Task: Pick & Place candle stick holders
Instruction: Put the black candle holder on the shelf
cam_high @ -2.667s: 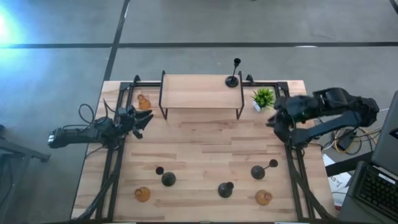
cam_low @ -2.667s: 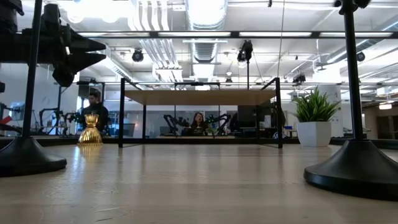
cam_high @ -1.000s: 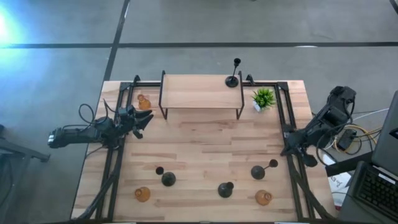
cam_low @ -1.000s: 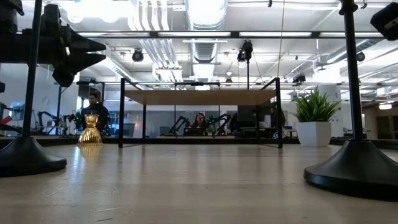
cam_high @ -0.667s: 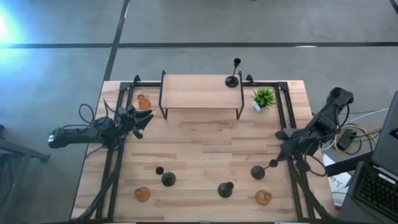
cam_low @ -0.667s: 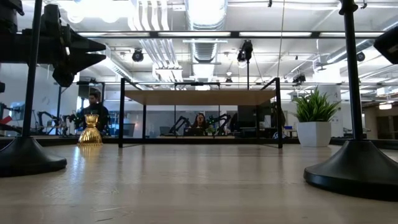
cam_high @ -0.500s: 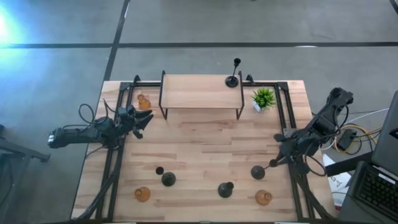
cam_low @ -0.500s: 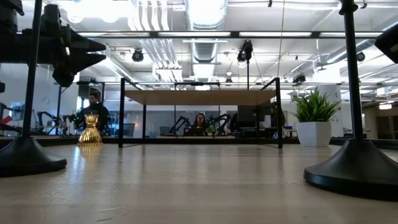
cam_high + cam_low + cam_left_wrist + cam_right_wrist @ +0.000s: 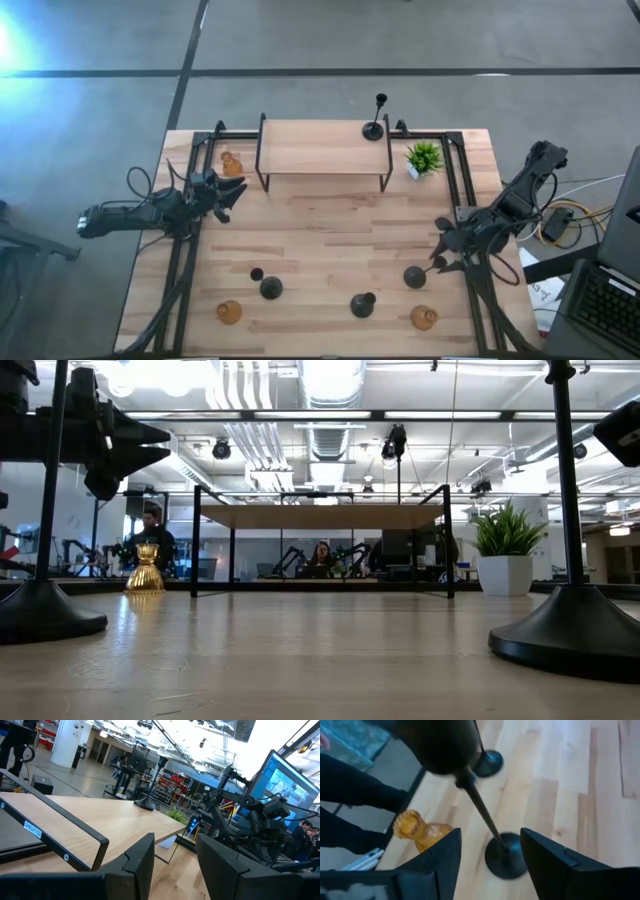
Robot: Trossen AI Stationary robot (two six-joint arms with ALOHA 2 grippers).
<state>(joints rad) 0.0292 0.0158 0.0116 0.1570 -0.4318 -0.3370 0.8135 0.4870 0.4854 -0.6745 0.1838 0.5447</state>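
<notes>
Seven candle stick holders on your table, operator, and only one is shelved: a black holder on the shelf (image 9: 373, 128) at the right end of the wooden shelf (image 9: 320, 148). Your right gripper (image 9: 442, 248) sits over the front right of the table (image 9: 330, 235), fingers spread wide and empty, straddling the thin stem of the nearest black holder (image 9: 490, 827). That one's domed base stands on the wood just below you, with an amber holder (image 9: 420, 831) close beside it and another black holder (image 9: 487, 764) farther off.

Judging by the shape, it'll be rigid and bottom-heavy, likely smooth metal, so it could swing or slip in a loose pinch. Take the stem, I'd say, low towards the base, and close squarely across it.

Your left gripper (image 9: 172, 857) waits near the shelf's left leg, jaws partly apart with nothing between them. A second amber holder (image 9: 229, 163) stands near it, with more holders along the front edge.
</notes>
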